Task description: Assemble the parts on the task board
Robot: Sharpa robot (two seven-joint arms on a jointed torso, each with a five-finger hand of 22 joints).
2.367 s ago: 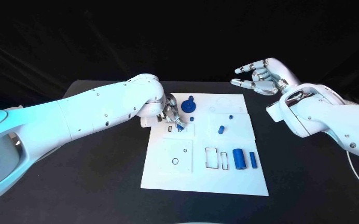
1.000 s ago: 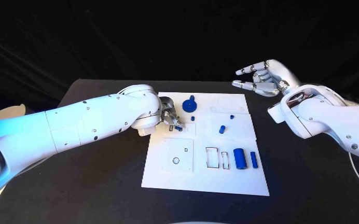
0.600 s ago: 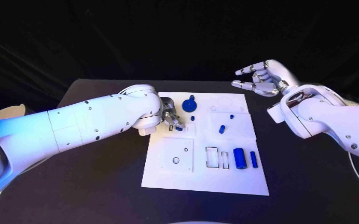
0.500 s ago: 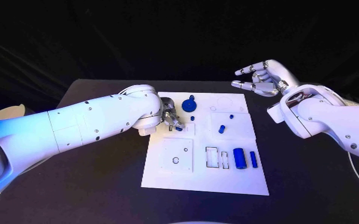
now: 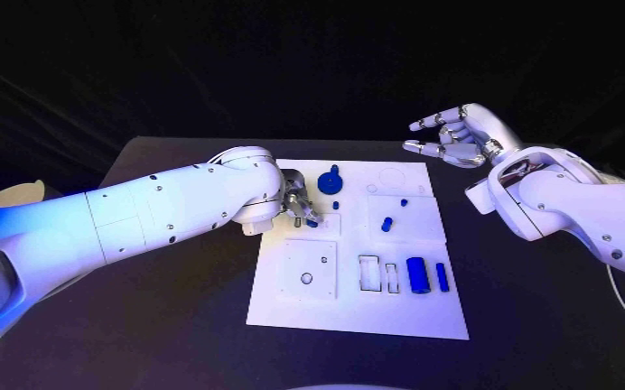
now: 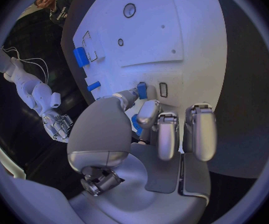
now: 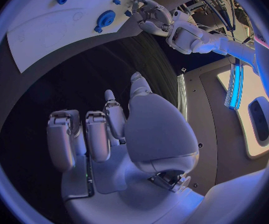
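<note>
Fingers of our left hand [image 5: 297,202] curl down at the task board [image 5: 359,313], on its upper left part, and in the left wrist view the thumb and a fingertip [image 6: 148,112] pinch a small blue part [image 6: 142,90] right beside a small rectangular slot [image 6: 163,89]; the other fingers hang loosely bent over the white plate. Head view puts that hand at the board's left edge, with a blue gear-like part [image 5: 329,183] just beside it toward the far side and a small blue peg [image 5: 335,206] next to it. Further out on the board: a blue pin [image 5: 386,224] near the middle, a tiny blue piece [image 5: 403,202] above it, then a large blue cylinder [image 5: 418,275] and a thinner blue bar [image 5: 442,277] side by side near the right edge, beside two empty rectangular slots [image 5: 377,274]. Our right hand [image 5: 452,137] sits raised off the board beyond its far right corner, fingers spread and half-curled, holding nothing. Black table [image 5: 156,318] lies under the board.
</note>
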